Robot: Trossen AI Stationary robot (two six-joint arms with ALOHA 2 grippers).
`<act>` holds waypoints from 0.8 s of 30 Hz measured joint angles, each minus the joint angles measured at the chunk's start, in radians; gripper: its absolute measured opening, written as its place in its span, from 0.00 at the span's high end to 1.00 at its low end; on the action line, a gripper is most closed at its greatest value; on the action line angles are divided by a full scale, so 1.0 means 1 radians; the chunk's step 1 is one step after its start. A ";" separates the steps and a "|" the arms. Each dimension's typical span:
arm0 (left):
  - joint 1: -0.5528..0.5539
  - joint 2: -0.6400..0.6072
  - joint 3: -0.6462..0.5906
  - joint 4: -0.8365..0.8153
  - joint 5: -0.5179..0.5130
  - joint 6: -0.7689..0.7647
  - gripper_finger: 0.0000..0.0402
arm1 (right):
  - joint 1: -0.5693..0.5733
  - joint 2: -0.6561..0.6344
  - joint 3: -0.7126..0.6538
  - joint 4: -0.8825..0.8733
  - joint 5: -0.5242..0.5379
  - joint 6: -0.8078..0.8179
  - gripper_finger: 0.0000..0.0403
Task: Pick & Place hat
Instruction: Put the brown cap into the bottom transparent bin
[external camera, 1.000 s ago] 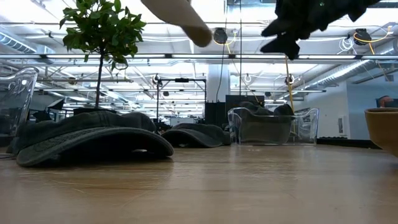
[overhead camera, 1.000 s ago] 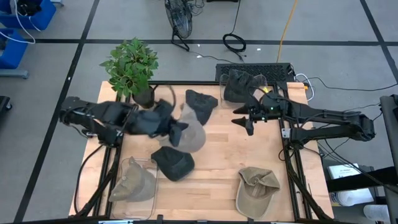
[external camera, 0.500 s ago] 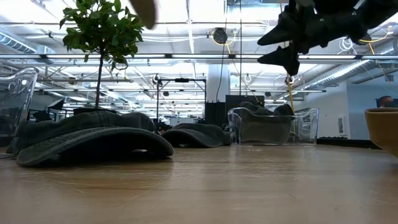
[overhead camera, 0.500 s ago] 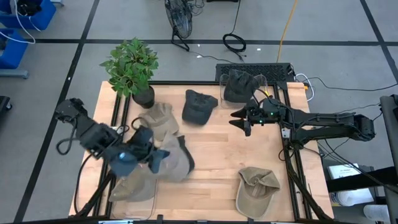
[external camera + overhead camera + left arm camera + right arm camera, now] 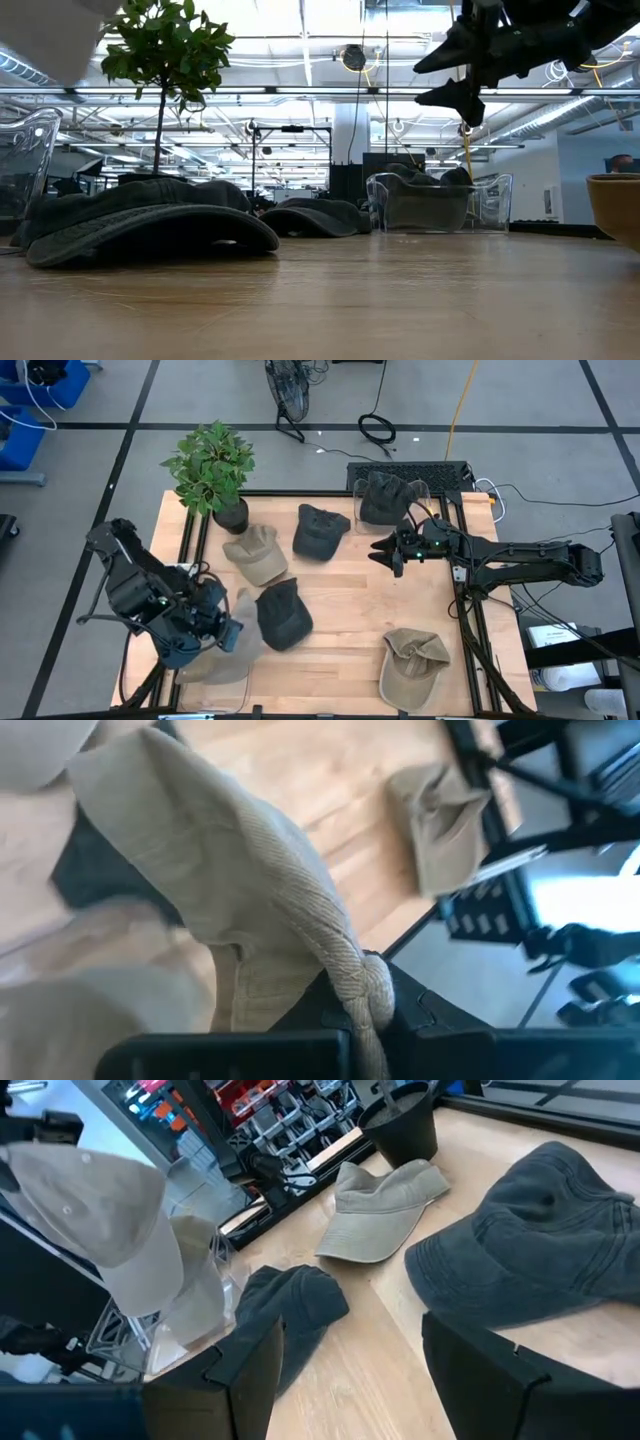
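Observation:
My left gripper (image 5: 228, 637) is shut on a tan hat (image 5: 230, 870) at the table's near-left corner, above a clear bin (image 5: 190, 678) that holds another tan hat. The carried hat also appears in the right wrist view (image 5: 115, 1230) and as a pale blur in the low view (image 5: 50, 30). My right gripper (image 5: 388, 555) hovers open above the table's right half, beside a dark cap (image 5: 320, 530) that lies on the wood; its fingertips (image 5: 350, 1370) point toward the left side. My left gripper pinches a bunched fold of the tan hat's edge (image 5: 366, 988) between its two fingers. The hat is lifted clear of the table and spreads out beyond the fingertips. How many layers are in the pinch cannot be told.
A tan cap (image 5: 255, 553), two dark caps (image 5: 283, 615) and a tan cap (image 5: 413, 665) lie on the wood. A clear bin with dark hats (image 5: 390, 495) stands at the far right, a potted plant (image 5: 212, 465) at the far left. Bare wood shows in the middle (image 5: 350, 600).
My left gripper has swung from the table's middle toward the near-left corner, carrying the tan hat clear of the table until it is over the clear bin. The tan cap and the dark cap it passed over now show fully. My right gripper stays open, almost still.

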State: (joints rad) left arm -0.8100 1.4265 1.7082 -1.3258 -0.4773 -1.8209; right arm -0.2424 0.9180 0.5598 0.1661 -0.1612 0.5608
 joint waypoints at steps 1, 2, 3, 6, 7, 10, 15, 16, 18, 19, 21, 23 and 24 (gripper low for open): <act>-0.007 0.000 0.000 -0.010 0.010 -0.008 0.97 | 0.000 0.000 0.000 0.000 0.000 0.005 0.45; -0.014 -0.002 0.000 -0.017 0.018 -0.020 0.97 | 0.000 0.000 0.000 0.002 0.001 0.011 0.45; -0.023 -0.005 0.000 -0.021 0.022 -0.029 0.97 | 0.000 0.000 0.000 0.006 0.002 0.019 0.46; -0.049 -0.016 0.000 -0.022 0.035 -0.079 0.97 | 0.000 0.000 0.000 0.028 0.005 0.052 0.46; -0.057 -0.017 0.001 -0.025 0.042 -0.099 0.97 | 0.000 0.000 0.000 0.037 0.007 0.056 0.47; -0.088 -0.017 0.001 -0.052 0.068 -0.174 0.97 | 0.000 0.000 0.000 0.065 0.013 0.062 0.47; -0.116 -0.002 0.001 -0.148 0.073 -0.286 0.97 | 0.004 0.000 0.000 0.074 0.062 0.078 0.47; -0.117 0.007 0.001 -0.165 0.073 -0.298 0.97 | 0.005 0.000 0.000 0.077 0.062 0.072 0.47; -0.117 0.027 0.001 -0.189 0.070 -0.311 0.97 | 0.005 0.000 0.000 0.080 0.062 0.052 0.47; -0.114 0.037 0.001 -0.194 0.069 -0.315 0.97 | 0.005 0.000 0.000 0.080 0.062 0.043 0.47; -0.107 0.063 0.001 -0.187 0.069 -0.317 0.97 | 0.005 0.000 0.000 0.084 0.062 0.032 0.47; -0.102 0.094 0.001 -0.180 0.069 -0.320 0.97 | 0.005 0.000 0.000 0.091 0.061 0.030 0.47; -0.100 0.110 0.001 -0.177 0.069 -0.325 0.97 | 0.005 0.000 0.000 0.092 0.061 0.028 0.47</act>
State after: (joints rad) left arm -0.9098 1.5368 1.7092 -1.5024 -0.4080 -2.1457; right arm -0.2375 0.9180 0.5598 0.2584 -0.0998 0.5892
